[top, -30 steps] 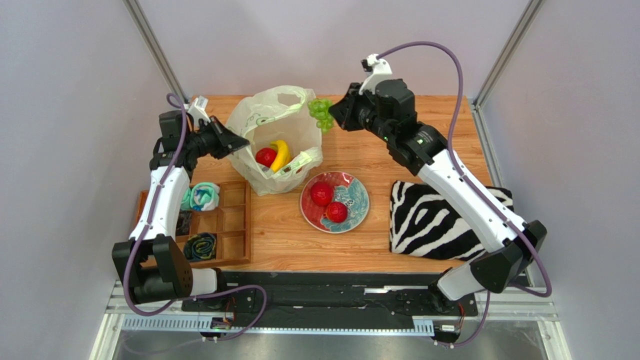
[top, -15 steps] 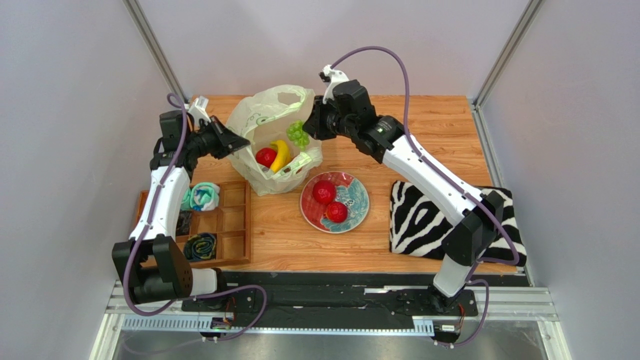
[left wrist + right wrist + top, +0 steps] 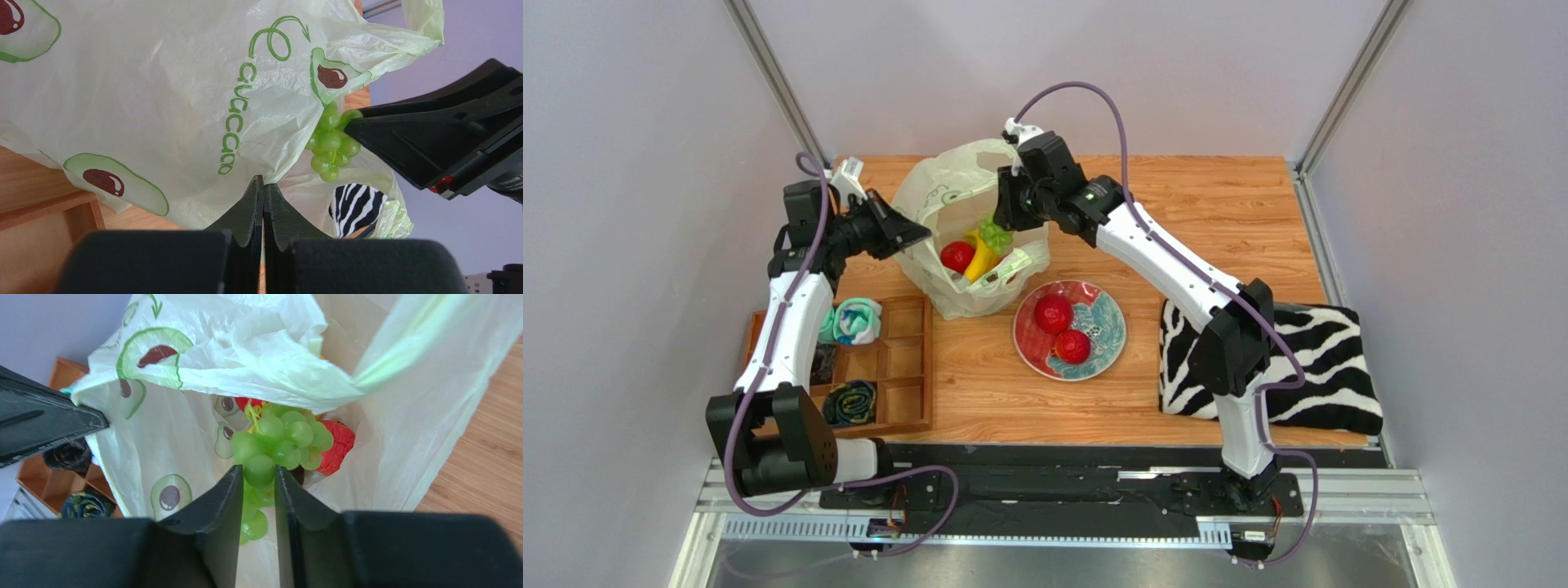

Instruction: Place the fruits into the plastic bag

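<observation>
1. Grapes: the right claw (image 3: 256, 471) opens to release the green grape bunch (image 3: 279, 438), within the open mouth of the pale yellow-green crinkly plastic bag (image 3: 245, 349).
2. Fingers pressed together, the left claw (image 3: 264, 187) clamps the bag's edge.
3. Inside lie a yellow banana (image 3: 979, 257) and two red round fruits (image 3: 955, 255).
4. Two more red round fruits (image 3: 1051, 314) sit on the red-and-teal patterned plate (image 3: 1114, 321), on the wooden counter (image 3: 1210, 202) just beside the bag.

The wooden table (image 3: 1259, 221) carries plastic bag (image 3: 946, 190), patterned plate (image 3: 1116, 325), zebra cloth (image 3: 1308, 368) — and a compartment tray (image 3: 906, 390).
</observation>
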`<action>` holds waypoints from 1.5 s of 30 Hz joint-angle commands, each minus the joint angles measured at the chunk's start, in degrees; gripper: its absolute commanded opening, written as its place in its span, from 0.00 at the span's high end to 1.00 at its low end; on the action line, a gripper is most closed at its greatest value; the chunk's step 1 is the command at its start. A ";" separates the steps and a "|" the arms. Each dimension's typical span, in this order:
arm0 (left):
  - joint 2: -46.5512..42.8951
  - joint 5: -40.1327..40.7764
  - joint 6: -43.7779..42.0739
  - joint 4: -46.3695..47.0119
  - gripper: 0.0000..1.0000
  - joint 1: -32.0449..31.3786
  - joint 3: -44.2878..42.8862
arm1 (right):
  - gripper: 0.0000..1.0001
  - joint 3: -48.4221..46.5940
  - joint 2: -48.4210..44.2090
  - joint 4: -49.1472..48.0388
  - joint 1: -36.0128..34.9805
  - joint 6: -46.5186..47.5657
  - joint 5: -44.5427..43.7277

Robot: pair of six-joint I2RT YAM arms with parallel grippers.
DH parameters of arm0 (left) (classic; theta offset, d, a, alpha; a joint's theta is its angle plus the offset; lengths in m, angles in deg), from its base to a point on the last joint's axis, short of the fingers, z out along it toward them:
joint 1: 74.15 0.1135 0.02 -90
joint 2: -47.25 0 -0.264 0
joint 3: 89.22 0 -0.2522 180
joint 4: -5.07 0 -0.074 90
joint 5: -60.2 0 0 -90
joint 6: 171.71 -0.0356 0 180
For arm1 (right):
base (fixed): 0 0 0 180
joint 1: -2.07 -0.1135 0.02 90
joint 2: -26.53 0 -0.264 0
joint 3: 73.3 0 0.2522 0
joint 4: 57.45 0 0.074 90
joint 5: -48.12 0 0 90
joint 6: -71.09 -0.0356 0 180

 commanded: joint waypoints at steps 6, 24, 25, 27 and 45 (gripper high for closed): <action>-0.18 -0.49 -0.32 0.66 1.00 -0.28 -2.48 | 0.39 -6.00 2.45 0.40 -1.53 3.24 0.46; -0.27 0.56 -1.37 -0.04 1.00 -0.10 -2.92 | 0.36 -0.75 -8.42 0.22 -1.36 6.57 -3.30; -0.10 0.30 -1.20 0.13 1.00 -0.19 -3.00 | 0.32 1.19 -9.84 0.32 -1.10 7.02 -4.45; 0.69 -0.23 -0.93 0.31 1.00 -0.19 -3.35 | 0.31 5.67 -15.44 -0.56 0.13 7.37 -5.16; 2.72 -0.49 -1.63 -0.83 1.00 0.16 -6.17 | 0.27 59.56 -42.21 -10.32 2.42 3.33 -7.45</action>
